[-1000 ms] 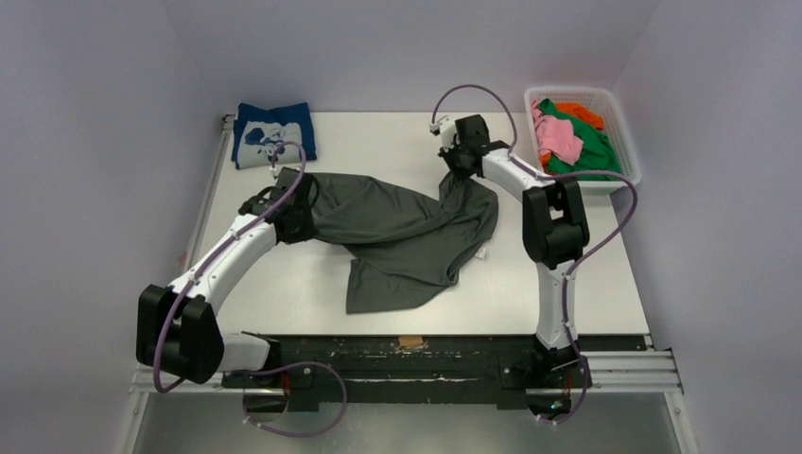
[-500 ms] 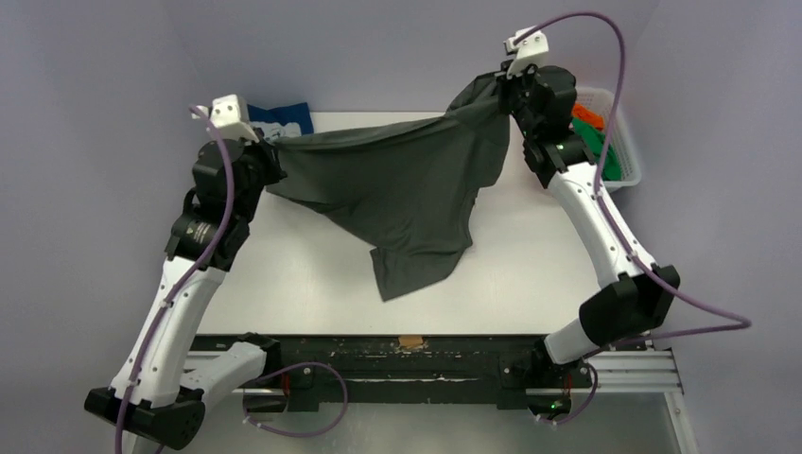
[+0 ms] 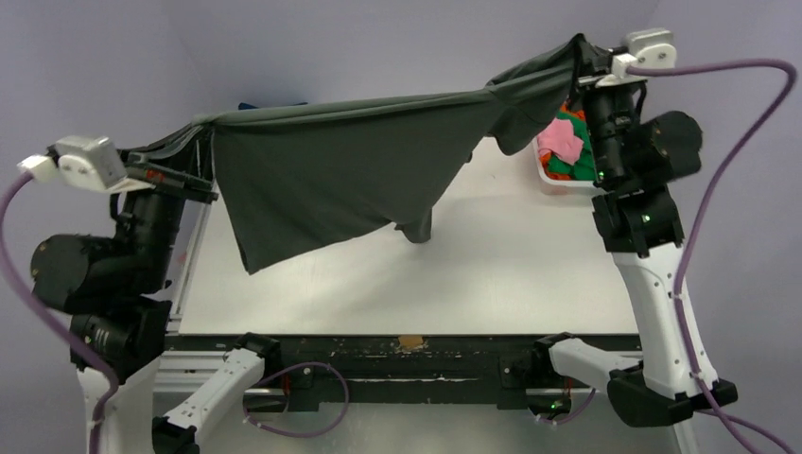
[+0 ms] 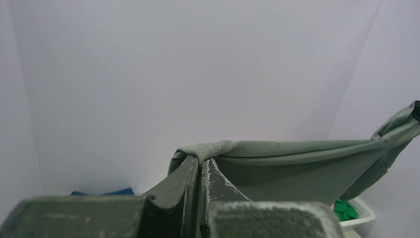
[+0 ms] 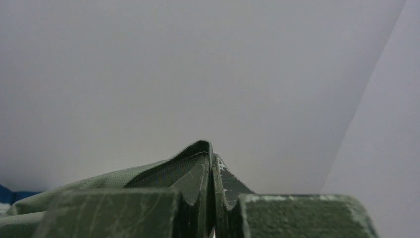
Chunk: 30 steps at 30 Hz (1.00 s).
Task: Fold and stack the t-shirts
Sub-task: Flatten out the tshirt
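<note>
Grey t-shirt (image 3: 331, 180) hangs stretched in the air above the table (image 3: 492, 274) in the overhead view. The left tool (image 3: 194, 142) is clenched on one top corner. The right tool (image 3: 579, 68) is clenched on the other corner, higher up, near the basket (image 3: 558, 180). The lower edge dangles unevenly. To spread it well, level both tools, hold the top edge taut, and lower it hem first.

At the left wrist, the clamped tool (image 4: 202, 171) pinches a bunched fold, and the t-shirt (image 4: 287, 168) runs away rightward.

At the right wrist, the clamped tool (image 5: 213, 178) pinches an edge, and the t-shirt (image 5: 99, 191) trails lower left.
</note>
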Each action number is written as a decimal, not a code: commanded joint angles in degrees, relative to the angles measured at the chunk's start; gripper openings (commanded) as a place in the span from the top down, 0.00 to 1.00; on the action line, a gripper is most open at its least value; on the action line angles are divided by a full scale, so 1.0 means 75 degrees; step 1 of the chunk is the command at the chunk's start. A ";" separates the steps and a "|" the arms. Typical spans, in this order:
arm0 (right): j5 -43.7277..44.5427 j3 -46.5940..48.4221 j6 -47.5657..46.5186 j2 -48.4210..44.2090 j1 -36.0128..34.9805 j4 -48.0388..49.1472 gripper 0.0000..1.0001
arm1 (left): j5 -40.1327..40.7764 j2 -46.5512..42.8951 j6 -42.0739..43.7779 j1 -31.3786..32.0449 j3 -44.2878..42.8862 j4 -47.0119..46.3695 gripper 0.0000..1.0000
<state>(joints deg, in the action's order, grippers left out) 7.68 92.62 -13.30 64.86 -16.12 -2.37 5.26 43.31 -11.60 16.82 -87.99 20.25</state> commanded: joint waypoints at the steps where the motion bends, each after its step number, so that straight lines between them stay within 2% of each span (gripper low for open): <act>1: -0.0118 0.0684 -0.0584 -0.0622 0.0005 0.0407 1.00 | -0.0902 -0.0409 0.0235 -0.0063 -0.0305 -0.0060 1.00; 11: -0.0210 0.1630 -0.0891 -0.0949 -0.0003 -0.0213 1.00 | -0.1438 -0.0946 -0.0027 -0.0063 -0.0075 0.0194 1.00; 15: -0.0167 0.1394 -0.1030 -0.1069 0.0004 -0.0227 1.00 | -0.1199 -0.0811 -0.0142 -0.0066 0.0141 0.0162 1.00; 18: 0.0063 0.0714 -0.1191 -0.1120 -0.0003 0.0112 1.00 | -0.0754 -0.0590 -0.0309 -0.0064 0.0490 0.0092 1.00; 24: 0.1122 -0.0376 -0.1178 -0.0370 0.0004 0.0271 1.00 | 0.1255 0.0802 -0.0634 -0.0066 0.1234 0.0174 1.00; 28: 0.2152 -0.1199 -0.1058 0.0850 0.0077 0.0549 1.00 | 0.3281 0.2756 -0.1029 -0.0096 0.1531 0.0395 1.00; 30: 0.2297 -0.1467 -0.0276 0.1658 0.0310 0.0436 1.00 | 0.4066 0.4091 -0.1074 -0.0201 0.1545 0.0063 1.00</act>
<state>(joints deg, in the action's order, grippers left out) 16.91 86.28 -20.71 67.33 -15.88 0.97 18.55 59.05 -16.95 16.71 -78.87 20.40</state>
